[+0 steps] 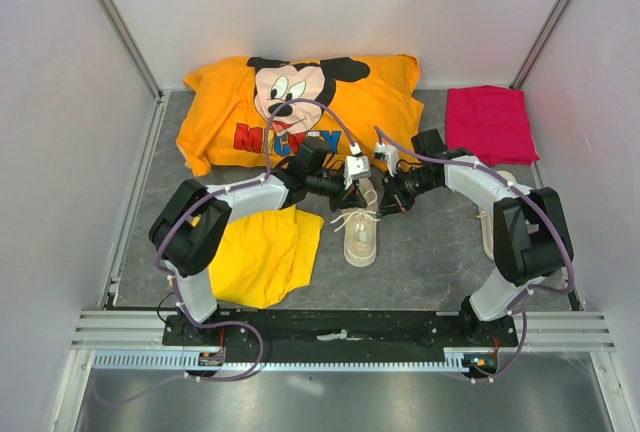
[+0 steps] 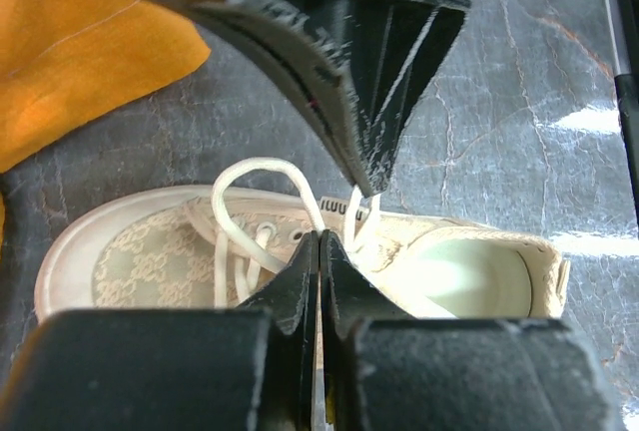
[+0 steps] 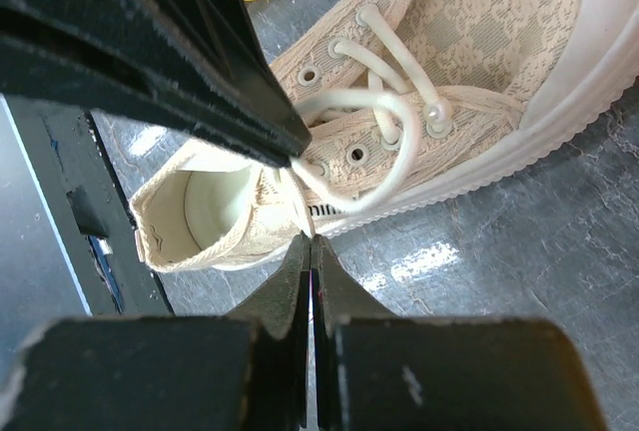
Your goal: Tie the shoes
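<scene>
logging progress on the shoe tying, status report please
Left gripper shut on lace; right gripper shut on lace too. Shoe upright, laces loose, no bow yet. Yellow shorts beside it, clear of the laces.

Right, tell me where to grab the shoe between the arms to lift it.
Pinch the heel collar of the shoe, coming straight down. It sits upright on its sole with the opening facing up, so that thin back wall should be an easy edge to straddle.
</scene>
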